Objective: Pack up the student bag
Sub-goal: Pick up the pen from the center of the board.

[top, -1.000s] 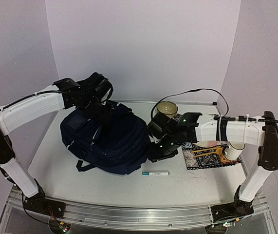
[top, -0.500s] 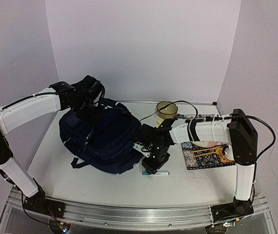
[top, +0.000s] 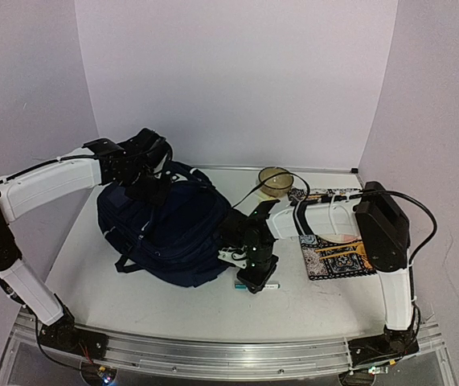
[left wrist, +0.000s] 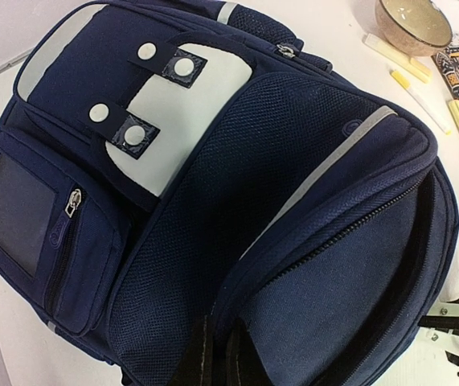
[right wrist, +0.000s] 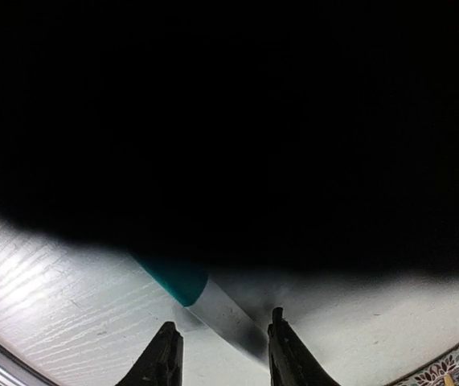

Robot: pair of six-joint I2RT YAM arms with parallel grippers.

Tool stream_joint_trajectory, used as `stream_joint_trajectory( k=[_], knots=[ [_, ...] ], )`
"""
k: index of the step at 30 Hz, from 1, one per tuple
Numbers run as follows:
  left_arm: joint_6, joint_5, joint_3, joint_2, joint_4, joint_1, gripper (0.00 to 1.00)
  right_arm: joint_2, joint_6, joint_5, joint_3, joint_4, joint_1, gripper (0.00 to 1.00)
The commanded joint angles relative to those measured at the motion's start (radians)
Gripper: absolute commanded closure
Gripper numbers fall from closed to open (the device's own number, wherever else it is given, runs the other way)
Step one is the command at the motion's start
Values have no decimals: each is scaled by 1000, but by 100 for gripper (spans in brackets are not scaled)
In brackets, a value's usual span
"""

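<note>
The student bag [top: 165,229] is a large dark navy backpack lying on the table's left half. Its main compartment gapes open toward the right [left wrist: 350,265]. My left gripper [top: 153,182] is shut on the fabric edge at the bag's top, and its black fingers [left wrist: 201,358] pinch the rim at the bottom of the left wrist view. My right gripper [top: 255,280] reaches down to the table just right of the bag. It is open, and its tips [right wrist: 221,342] straddle a white marker with a teal cap [right wrist: 205,301], which lies flat [top: 271,286].
A tan bowl [top: 276,180] stands at the back centre. A patterned cloth mat lies to the right under the right arm. Several yellow and pink pens [left wrist: 412,79] lie near the bowl. The bag's dark side fills the upper right wrist view.
My right arm has swung left and down from near the cloth mat to the marker beside the bag. The left arm has pulled the bag's top slightly left.
</note>
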Motion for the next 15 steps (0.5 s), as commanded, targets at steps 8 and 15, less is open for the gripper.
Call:
stream_joint_trajectory(
  k=[8, 15],
  knots=[
    [14, -37, -14, 23, 26, 33, 100, 149, -87, 3, 96, -257, -2, 72],
    [6, -18, -15, 10, 26, 33, 100, 132, -60, 37, 116, -264, 3, 90]
  ],
)
